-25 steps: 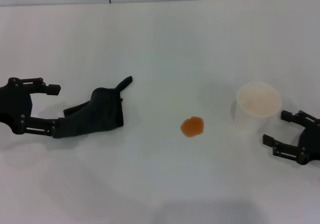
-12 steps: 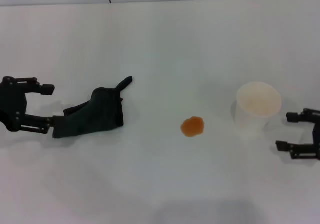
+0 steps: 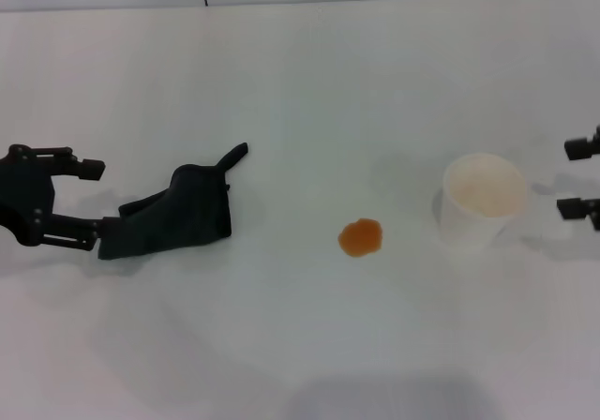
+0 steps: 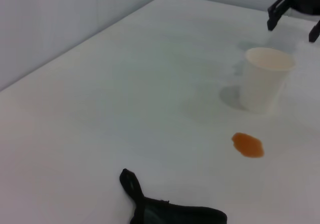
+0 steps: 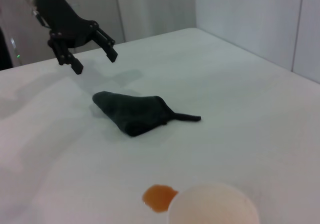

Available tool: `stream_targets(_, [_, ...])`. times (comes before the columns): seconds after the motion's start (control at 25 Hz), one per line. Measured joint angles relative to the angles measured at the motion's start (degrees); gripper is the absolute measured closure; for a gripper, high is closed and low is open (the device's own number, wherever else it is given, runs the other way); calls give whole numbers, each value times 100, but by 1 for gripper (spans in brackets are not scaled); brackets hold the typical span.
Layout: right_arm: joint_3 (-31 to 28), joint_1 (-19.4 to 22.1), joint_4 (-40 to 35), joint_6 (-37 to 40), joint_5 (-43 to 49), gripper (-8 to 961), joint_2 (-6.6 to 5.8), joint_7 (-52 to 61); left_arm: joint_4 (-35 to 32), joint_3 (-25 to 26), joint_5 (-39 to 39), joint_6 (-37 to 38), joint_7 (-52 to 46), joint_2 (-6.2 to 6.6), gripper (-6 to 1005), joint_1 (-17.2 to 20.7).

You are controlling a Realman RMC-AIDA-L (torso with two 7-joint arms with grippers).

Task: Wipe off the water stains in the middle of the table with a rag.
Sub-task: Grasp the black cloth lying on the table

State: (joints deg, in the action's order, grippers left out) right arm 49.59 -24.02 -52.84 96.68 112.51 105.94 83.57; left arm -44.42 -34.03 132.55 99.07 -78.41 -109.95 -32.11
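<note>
White, smooth table (image 3: 309, 82) fills the head view; pale wall panels with dark seams are seen along the far edge, and grey-white walls are seen behind the table in both wrist views. No brand, label or writing is seen on anything.

Orange-brown stain (image 3: 360, 238), small and roundish, is seen near the table's middle, between rag and cup, nearer the cup, touched by nothing. It is also seen in the left wrist view (image 4: 248, 145) and the right wrist view (image 5: 159, 197).

Dark rag (image 3: 174, 216) lies crumpled on the left part of the table, well apart from the stain, thin tail pointed up and toward the far side. In the right wrist view (image 5: 135, 113) it lies flat with folds.

Translucent white cup (image 3: 484, 202) stands upright to the right of the stain, near it but not touching.

Left gripper (image 3: 91, 195) is at the left edge, fingers spread wide, nothing held; the lower finger tip is just beside the rag's near end; contact cannot be told. Right gripper (image 3: 577, 176) is at the right edge, just beside the cup, fingers parted, nothing held.
</note>
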Motion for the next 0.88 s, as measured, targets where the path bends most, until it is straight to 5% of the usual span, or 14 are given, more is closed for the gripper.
stream_targets(0.32, [-126,-489,-284,513,326,111,-16,211,-510,-354,28,-21,-649,-24,151,-13])
stream_targets(0.68, [76,-662,-325,526,415,111,178,172,-836,-803,88,-91,-1723,-59,152,-120])
stream_targets(0.88, [97,-670,-351,535,419,111,239,150,-798,-947,826,-506,-2105,-358,152,-305])
